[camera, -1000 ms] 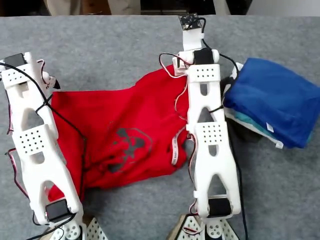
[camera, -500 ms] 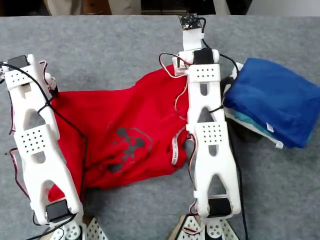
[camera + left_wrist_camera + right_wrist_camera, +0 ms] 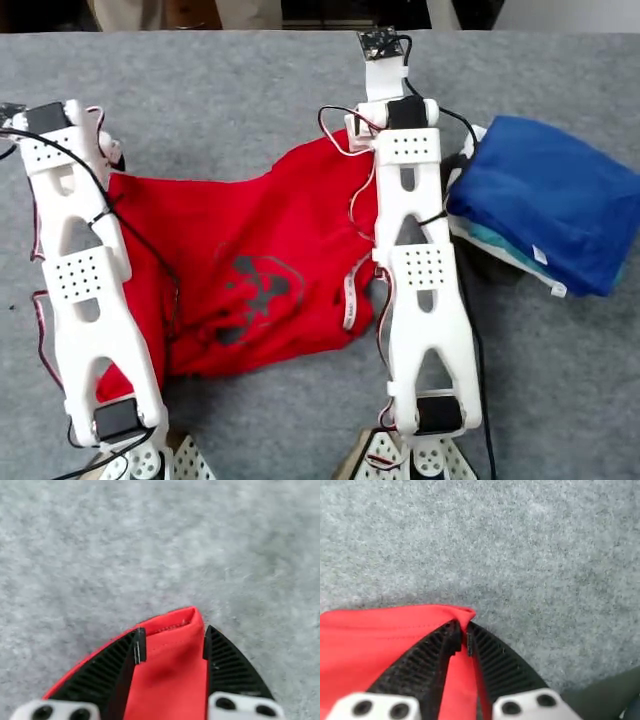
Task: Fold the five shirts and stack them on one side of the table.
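A red shirt [image 3: 250, 240] with a dark print lies spread and wrinkled on the grey table between the two arms. My left gripper [image 3: 172, 640] is part open around a hemmed corner of the red shirt [image 3: 172, 655], low over the table at the shirt's far left corner [image 3: 115, 180]. My right gripper [image 3: 465, 630] is shut on another edge of the red shirt [image 3: 380, 635], at its far right corner beside the right arm [image 3: 405, 150]. To the right sits a stack of folded shirts [image 3: 545, 200], blue on top.
The grey table [image 3: 220, 100] stretches bare beyond the shirt toward the far edge. The folded stack sits close to the right arm's wrist. Both arm bases stand at the near edge.
The left arm has moved toward the far edge and slightly inward, taking the shirt's left corner with it. The right arm has kept still.
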You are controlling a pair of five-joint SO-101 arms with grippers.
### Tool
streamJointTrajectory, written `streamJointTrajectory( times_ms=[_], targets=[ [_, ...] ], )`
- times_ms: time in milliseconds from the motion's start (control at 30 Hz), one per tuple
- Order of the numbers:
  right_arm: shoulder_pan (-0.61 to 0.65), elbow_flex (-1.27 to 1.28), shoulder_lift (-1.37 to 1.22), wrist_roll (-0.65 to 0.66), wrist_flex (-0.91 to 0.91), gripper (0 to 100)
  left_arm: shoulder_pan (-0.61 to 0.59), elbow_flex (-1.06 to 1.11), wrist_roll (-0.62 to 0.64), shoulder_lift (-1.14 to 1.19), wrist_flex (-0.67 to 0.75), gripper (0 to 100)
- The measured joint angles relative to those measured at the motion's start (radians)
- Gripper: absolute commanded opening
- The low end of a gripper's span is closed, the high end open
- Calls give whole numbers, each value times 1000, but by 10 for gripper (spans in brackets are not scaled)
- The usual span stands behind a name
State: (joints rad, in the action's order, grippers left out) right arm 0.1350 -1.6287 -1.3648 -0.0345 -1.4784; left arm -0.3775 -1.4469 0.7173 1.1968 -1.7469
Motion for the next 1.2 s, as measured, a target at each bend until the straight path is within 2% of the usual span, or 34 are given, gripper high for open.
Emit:
streamJointTrajectory(
  times_ms=[533,767,1067,1200],
  targets=[
    [0,0,0,0,0,5,6,173,0,-3,121,191],
    [0,0,0,0,0,5,9,184,2,-6,124,16],
    [0,0,0,0,0,5,9,184,2,-6,124,19],
    [0,0,0,64,-17,5,11,138,-6,-2,100,19]
  ],
)
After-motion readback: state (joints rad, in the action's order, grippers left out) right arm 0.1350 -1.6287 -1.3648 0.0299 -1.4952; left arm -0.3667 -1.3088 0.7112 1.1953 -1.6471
